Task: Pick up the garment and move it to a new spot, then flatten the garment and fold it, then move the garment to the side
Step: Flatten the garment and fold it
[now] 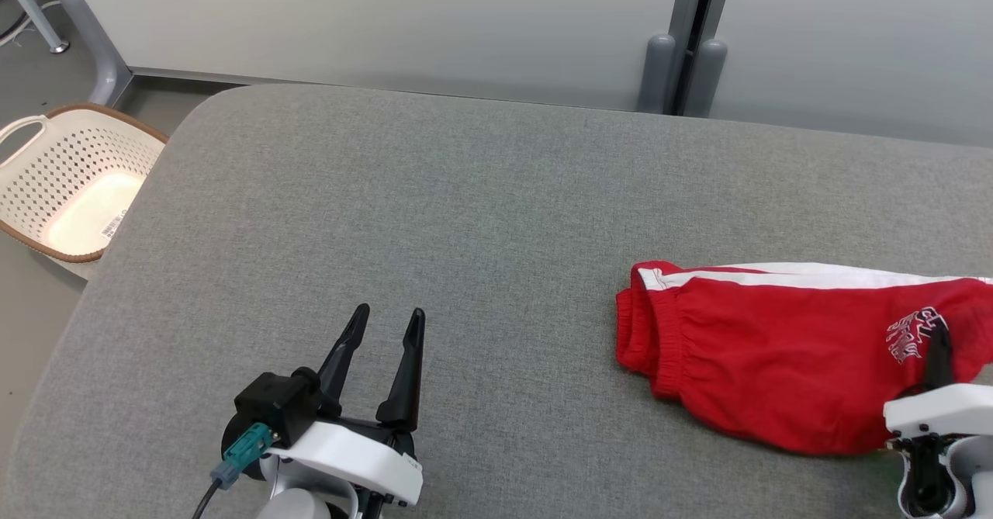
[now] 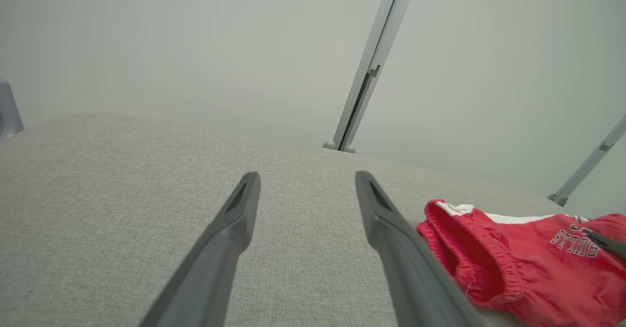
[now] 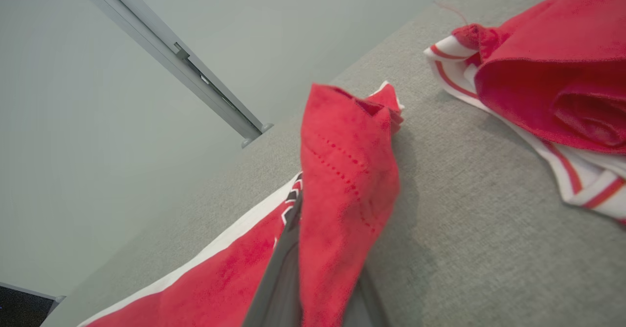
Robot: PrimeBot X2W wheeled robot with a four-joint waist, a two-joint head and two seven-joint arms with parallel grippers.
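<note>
The right claw (image 3: 332, 219) pinches the red garment (image 1: 776, 356), the left claw (image 1: 388, 319) gapes; basket (image 1: 70, 162) holds a label (image 1: 113, 228).

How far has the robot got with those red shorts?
The first fold looks finished: the red shorts lie folded lengthwise at the right of the grey table. In hand: the right gripper pinches a fold of them; the left gripper is open, apart from them. Yet to do: more folding, setting aside.

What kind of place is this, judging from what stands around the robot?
Probably a test room set up for folding laundry: plain partition panels behind a cloth-covered table, a perforated laundry basket on the floor, and red shorts.
</note>
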